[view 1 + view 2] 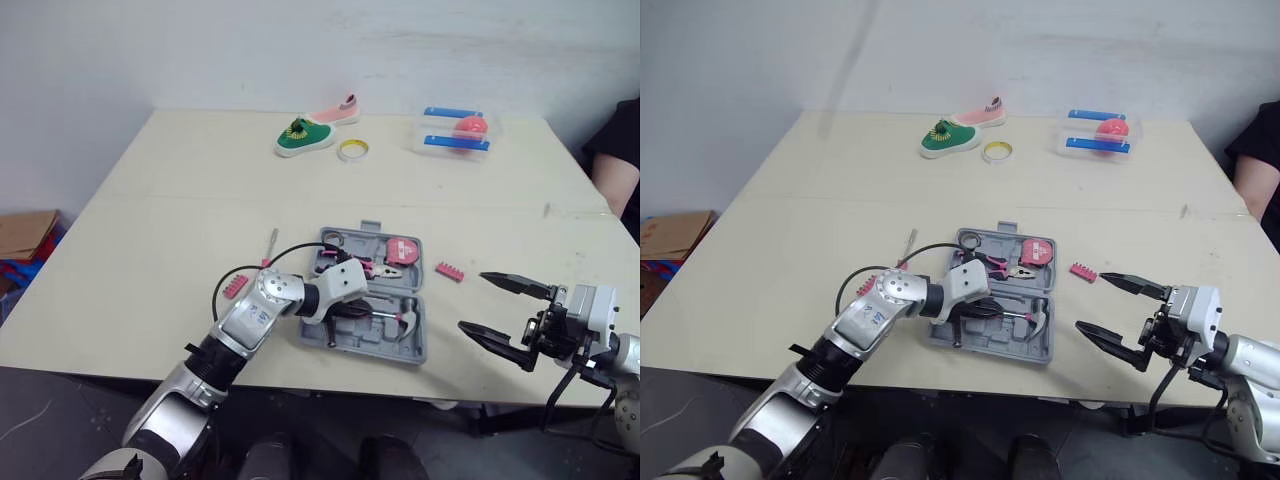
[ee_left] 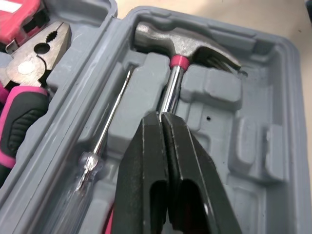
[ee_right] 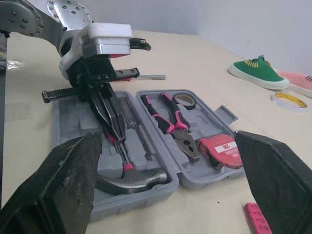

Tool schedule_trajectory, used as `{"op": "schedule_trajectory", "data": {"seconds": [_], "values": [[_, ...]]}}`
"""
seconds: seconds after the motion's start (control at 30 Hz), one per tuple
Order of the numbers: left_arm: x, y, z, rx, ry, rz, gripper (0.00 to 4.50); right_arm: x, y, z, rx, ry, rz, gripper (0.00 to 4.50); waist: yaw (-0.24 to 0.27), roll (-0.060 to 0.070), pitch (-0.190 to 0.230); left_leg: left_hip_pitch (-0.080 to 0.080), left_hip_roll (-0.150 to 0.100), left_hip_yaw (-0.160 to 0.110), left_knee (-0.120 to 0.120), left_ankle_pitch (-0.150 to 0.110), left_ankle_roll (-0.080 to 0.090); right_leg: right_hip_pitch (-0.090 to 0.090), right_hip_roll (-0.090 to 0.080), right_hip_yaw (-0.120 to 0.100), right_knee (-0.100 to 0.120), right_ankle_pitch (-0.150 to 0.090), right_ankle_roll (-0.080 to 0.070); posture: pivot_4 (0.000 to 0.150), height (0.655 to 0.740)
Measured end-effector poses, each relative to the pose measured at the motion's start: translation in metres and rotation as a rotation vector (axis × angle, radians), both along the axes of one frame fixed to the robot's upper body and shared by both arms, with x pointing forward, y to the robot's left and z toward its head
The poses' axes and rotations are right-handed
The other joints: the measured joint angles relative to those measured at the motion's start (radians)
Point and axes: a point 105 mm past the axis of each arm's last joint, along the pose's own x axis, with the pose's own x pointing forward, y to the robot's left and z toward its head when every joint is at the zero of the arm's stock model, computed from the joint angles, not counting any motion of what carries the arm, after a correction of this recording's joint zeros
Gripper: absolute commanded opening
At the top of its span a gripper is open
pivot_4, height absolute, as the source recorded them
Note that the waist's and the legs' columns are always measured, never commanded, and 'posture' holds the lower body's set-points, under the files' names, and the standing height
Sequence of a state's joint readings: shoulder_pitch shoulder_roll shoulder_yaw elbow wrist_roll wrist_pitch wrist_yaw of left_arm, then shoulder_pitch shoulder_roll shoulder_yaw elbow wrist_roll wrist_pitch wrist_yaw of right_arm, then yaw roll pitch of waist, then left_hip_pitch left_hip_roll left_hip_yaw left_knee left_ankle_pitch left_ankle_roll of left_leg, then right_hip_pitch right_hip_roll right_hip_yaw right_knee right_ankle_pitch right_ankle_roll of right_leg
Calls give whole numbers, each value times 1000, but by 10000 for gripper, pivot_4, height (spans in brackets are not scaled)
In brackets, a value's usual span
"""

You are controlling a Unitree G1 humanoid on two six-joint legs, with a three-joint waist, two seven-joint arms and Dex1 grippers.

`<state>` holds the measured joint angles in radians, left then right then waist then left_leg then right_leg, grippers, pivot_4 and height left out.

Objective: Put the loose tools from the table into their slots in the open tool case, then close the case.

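One pick is close: your right gripper (image 1: 472, 300), jaws spread wide, sits nearest the pink bit strip (image 1: 449, 271), just past the far jaw's tip toward the tool case (image 1: 418, 335), long axis roughly along the jaws. Left gripper (image 2: 163, 122) is closed, tips on the hammer (image 2: 187, 46).

The tool case (image 1: 415, 345) lies open near the front edge of the bench (image 1: 160, 250), with the hammer (image 1: 405, 320) in its near half and the pliers (image 1: 375, 268) and tape measure (image 1: 403, 250) in its far half. A bit strip (image 1: 449, 271) lies to its right, a second bit strip (image 1: 235, 287) to its left, and a screwdriver (image 1: 270, 245) behind that
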<state>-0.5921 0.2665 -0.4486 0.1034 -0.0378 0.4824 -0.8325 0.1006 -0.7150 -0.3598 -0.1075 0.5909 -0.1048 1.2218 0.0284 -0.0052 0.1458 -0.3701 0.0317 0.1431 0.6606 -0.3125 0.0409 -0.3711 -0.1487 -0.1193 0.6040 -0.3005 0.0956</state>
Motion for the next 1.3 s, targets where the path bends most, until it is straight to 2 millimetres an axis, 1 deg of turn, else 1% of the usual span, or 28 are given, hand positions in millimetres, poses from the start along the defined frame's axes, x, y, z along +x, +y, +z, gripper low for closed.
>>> {"op": "schedule_trajectory", "data": {"seconds": [0.03,0.1,0.13,0.17,0.23,0.37,0.4,0.43,0.47,0.5,0.57,0.6,0.67,0.7,0.73,0.77,0.8,0.83,0.87,0.93,0.97,1.0,1.03,1.07,1.1,1.13,1.23,1.3], "values": [[0,2,3,-68,7,10,91,-1,0,-1,-2,3,4,45000,-2,2,2,-1,0,0,0,0,0,-1,0,0,1,2,4,1500,7400],[-1,9,10,-166,14,13,91,-2,-4,-5,0,18,-7,45000,-4,2,13,-5,0,1,0,2,-1,-7,0,-1,3,2,3,1500,7400],[-2,13,17,-217,2,1,91,-2,-6,-6,1,18,-13,45000,-6,1,19,-6,0,1,0,5,-3,-8,1,-1,4,2,2,1500,7400],[-2,18,30,-267,-31,-13,91,-2,-8,-6,1,17,-19,45000,-7,2,25,-7,1,1,0,6,-2,-9,1,-1,4,1,2,1500,7400],[3,37,66,-345,-148,-14,91,-2,-10,-8,2,21,-21,45000,-7,2,29,-10,0,2,-1,7,-2,-12,1,-2,4,1,2,1500,7400],[2,65,103,-404,-329,-21,91,1,-22,-7,9,10,-56,45000,-6,2,29,-14,-1,2,1,6,-1,-14,2,-4,3,2,3,1500,7400],[1,74,111,-420,-369,-14,2444,3,-26,-7,9,5,-66,45000,-6,2,29,-15,-1,2,2,6,0,-14,2,-5,2,2,4,1500,7400],[0,82,113,-425,-379,1,4967,4,-28,-7,6,-1,-68,45000,-6,2,29,-16,-1,2,2,6,1,-14,2,-5,1,3,5,1500,7400],[0,98,111,-422,-372,42,7624,7,-32,-6,2,-13,-78,45000,-8,2,29,-16,-1,3,2,6,1,-14,2,-6,1,3,6,1500,7400],[-1,112,107,-408,-364,80,11574,8,-37,-6,-6,-18,-87,45000,-14,3,30,-15,-1,4,2,6,2,-14,2,-7,1,4,6,1500,7400],[-3,156,93,-346,-338,208,19981,8,-54,-6,-22,-25,-138,45000,-25,3,32,-17,-1,4,2,6,2,-16,2,-8,2,4,6,1500,7400],[-6,185,85,-302,-333,298,24066,9,-64,-6,-36,-25,-164,45000,-31,2,33,-18,-1,4,1,6,1,-19,2,-8,3,4,6,1500,7400],[-9,218,82,-271,-347,405,32733,8,-78,-7,-45,-29,-203,45000,-31,1,34,-19,-1,4,2,6,1,-19,1,-9,3,4,6,1500,7400],[-12,234,82,-256,-360,458,35654,8,-83,-7,-54,-35,-216,45000,-31,0,35,-19,-1,4,2,6,1,-19,1,-9,4,4,6,1500,7400],[-17,258,80,-233,-370,537,40269,10,-88,-7,-66,-46,-227,45000,-32,0,35,-18,-1,4,2,6,1,-20,1,-8,4,4,6,1500,7400],[-21,278,78,-213,-369,604,44166,10,-95,-6,-75,-52,-248,45000,-33,1,35,-18,-1,4,1,4,-2,-21,0,-7,4,4,6,1500,7400],[-27,303,77,-189,-373,689,44774,9,-104,-6,-87,-51,-282,45000,-34,2,36,-19,-1,4,1,3,-4,-21,0,-6,4,4,6,1500,7400],[-37,338,77,-162,-392,818,44774,7,-119,-7,-98,-47,-337,45000,-35,1,37,-18,-1,4,0,2,-4,-21,0,-3,4,3,5,1500,7400],[-45,364,77,-152,-404,919,44774,4,-131,-8,-105,-50,-383,45000,-37,2,37,-18,-1,4,0,2,-5,-22,0,-2,4,3,4,1500,7400],[-58,402,81,-138,-451,1074,44774,1,-148,-12,-116,-44,-455,45000,-33,2,37,-18,-1,4,-2,2,-6,-23,-1,-2,3,2,4,1500,7400],[-63,413,82,-129,-459,1119,44774,0,-152,-13,-121,-41,-472,45000,-32,2,37,-18,-1,4,-2,2,-6,-23,-1,-2,3,2,4,1500,7400],[-70,429,81,-115,-465,1186,44774,-3,-157,-17,-128,-30,-496,45000,-32,2,37,-18,-1,4,-3,2,-6,-23,-1,-1,3,2,4,1500,7400],[-81,449,79,-97,-460,1277,44774,-7,-165,-22,-131,-11,-531,45000,-34,2,37,-18,-1,4,-5,2,-6,-24,-1,-1,2,2,3,1500,7400],[-89,461,77,-90,-456,1336,44774,-12,-170,-26,-134,2,-558,45000,-34,2,37,-18,-1,5,-8,2,-7,-25,-1,0,1,2,3,1500,7400],[-97,470,76,-87,-452,1382,44774,-16,-176,-29,-130,17,-586,45000,-34,2,37,-17,-2,6,-10,3,-8,-25,-1,0,0,2,3,1500,7400],[-101,473,75,-89,-452,1399,44774,-18,-178,-31,-128,22,-603,45000,-35,2,37,-17,-2,6,-11,3,-8,-25,-1,0,0,2,3,1500,7400],[-101,472,75,-103,-449,1393,44774,-18,-179,-31,-139,14,-606,45000,-36,2,37,-17,-1,6,-12,4,-11,-26,-1,0,0,2,3,1500,7400],[-99,467,78,-118,-456,1368,44774,-17,-177,-28,-148,8,-591,45000,-40,2,37,-17,-1,6,-13,5,-12,-26,-1,0,0,1,2,1500,7400]]}}
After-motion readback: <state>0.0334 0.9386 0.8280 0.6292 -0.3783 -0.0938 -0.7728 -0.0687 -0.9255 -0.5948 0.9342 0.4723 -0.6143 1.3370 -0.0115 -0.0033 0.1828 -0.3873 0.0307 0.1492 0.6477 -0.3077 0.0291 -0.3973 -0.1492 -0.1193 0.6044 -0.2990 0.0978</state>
